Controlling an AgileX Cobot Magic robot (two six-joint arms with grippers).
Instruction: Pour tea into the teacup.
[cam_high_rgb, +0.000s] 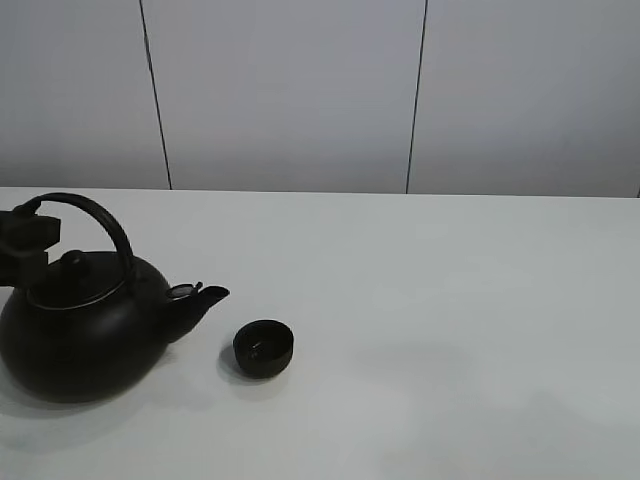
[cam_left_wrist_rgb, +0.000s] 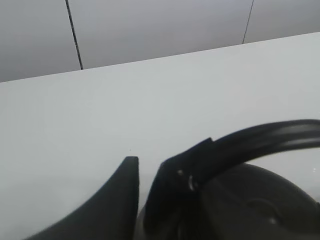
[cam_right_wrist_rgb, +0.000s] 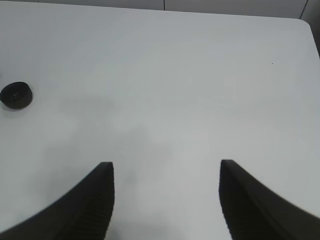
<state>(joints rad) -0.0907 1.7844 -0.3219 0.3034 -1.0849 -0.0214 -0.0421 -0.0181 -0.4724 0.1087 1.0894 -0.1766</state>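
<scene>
The big black kettle (cam_high_rgb: 85, 330) with an arched handle (cam_high_rgb: 105, 220) stands at the table's left, its spout (cam_high_rgb: 205, 298) pointing right toward the teacup. The teacup (cam_high_rgb: 264, 348) is small, low and black, just right of the spout and apart from it. It also shows far off in the right wrist view (cam_right_wrist_rgb: 16, 95). My left gripper (cam_high_rgb: 25, 235) is at the handle's left end. In the left wrist view its fingers (cam_left_wrist_rgb: 122, 192) stand close together on the handle (cam_left_wrist_rgb: 260, 140). My right gripper (cam_right_wrist_rgb: 167, 167) is open, empty and above bare table.
The white table (cam_high_rgb: 450, 300) stretches to the right of the cup. A grey panelled wall (cam_high_rgb: 300, 90) stands behind the table's far edge. The table's rounded corner (cam_right_wrist_rgb: 305, 22) shows in the right wrist view.
</scene>
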